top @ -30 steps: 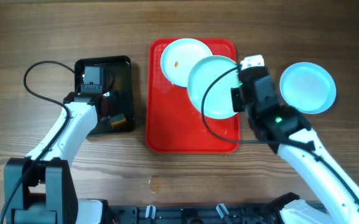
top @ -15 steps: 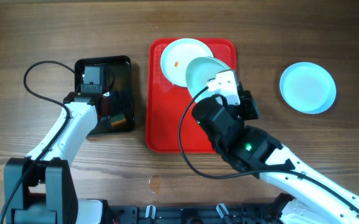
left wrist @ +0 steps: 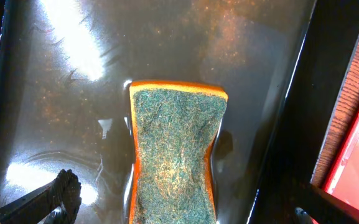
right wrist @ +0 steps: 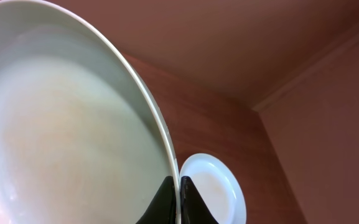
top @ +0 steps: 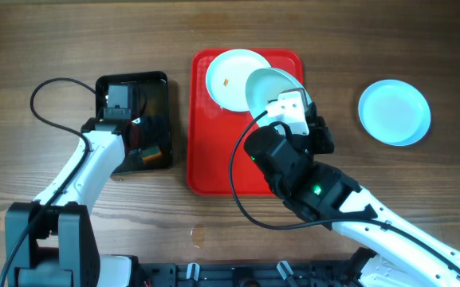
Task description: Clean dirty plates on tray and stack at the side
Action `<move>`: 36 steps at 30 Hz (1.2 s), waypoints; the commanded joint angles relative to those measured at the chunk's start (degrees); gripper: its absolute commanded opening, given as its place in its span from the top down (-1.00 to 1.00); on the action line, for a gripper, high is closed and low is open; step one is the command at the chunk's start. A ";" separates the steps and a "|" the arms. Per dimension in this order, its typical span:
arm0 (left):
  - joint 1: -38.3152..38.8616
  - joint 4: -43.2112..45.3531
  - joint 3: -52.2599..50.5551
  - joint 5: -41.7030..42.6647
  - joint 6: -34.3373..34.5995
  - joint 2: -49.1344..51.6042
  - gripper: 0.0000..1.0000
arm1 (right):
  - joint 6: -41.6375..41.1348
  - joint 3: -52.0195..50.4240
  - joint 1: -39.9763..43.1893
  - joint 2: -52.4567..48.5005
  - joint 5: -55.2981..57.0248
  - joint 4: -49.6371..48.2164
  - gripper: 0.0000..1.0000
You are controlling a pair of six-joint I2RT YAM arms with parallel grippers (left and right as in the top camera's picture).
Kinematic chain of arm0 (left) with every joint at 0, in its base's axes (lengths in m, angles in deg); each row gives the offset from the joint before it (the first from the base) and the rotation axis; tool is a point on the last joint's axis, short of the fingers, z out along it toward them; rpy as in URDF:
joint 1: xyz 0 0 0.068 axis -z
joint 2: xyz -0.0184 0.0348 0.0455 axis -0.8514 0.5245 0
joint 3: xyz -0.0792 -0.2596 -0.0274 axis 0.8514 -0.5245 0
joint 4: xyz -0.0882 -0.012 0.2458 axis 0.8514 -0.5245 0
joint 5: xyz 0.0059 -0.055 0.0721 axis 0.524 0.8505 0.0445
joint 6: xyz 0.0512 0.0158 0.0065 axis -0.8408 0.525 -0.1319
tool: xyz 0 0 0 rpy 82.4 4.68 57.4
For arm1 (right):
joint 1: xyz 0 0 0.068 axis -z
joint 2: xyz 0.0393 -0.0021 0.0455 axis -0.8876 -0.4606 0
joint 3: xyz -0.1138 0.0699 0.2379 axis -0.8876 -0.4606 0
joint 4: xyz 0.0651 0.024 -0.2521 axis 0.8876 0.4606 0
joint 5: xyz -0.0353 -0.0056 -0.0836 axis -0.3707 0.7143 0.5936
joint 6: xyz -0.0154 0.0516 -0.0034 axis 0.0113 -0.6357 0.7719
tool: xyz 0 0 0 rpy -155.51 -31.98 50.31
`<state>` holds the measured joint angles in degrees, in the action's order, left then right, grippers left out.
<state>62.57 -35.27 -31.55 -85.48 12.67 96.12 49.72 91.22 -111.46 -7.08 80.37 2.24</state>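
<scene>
Your left end effector [left wrist: 185, 202], spread, over the green-topped sponge [left wrist: 174, 155] in the black rectangular tray [top: 158, 88]; one orange-specked white plate [top: 228, 76] in the red plastic tray [top: 214, 159]; your right end effector [right wrist: 179, 193] pinching a tilted plate [top: 269, 86] above it, half hidden by the arm [top: 349, 199].

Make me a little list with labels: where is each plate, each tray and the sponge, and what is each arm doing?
red tray: middle of the table
tray plate: flat on the red tray's far end, orange speck on it
held plate: tilted above the red tray, rim pinched by the right end effector
side plate: alone on the table, right of the red tray
black tray: left of the red tray, holds the sponge
left end effector: open, over the sponge
</scene>
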 commanded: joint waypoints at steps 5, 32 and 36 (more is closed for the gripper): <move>-0.20 0.00 -0.07 0.24 -0.70 0.00 -1.00 | 0.39 0.02 -0.20 1.11 2.34 -0.68 0.91; -0.20 0.00 -0.07 0.24 -0.70 0.00 -1.00 | -16.74 0.00 5.20 1.11 -19.23 5.51 0.91; -0.20 0.00 -0.07 0.24 -0.70 0.00 -1.00 | -27.10 0.02 15.02 1.11 -31.93 8.98 0.91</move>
<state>62.57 -35.27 -31.55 -85.48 12.67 96.12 35.42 91.20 -102.82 -7.01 62.14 10.02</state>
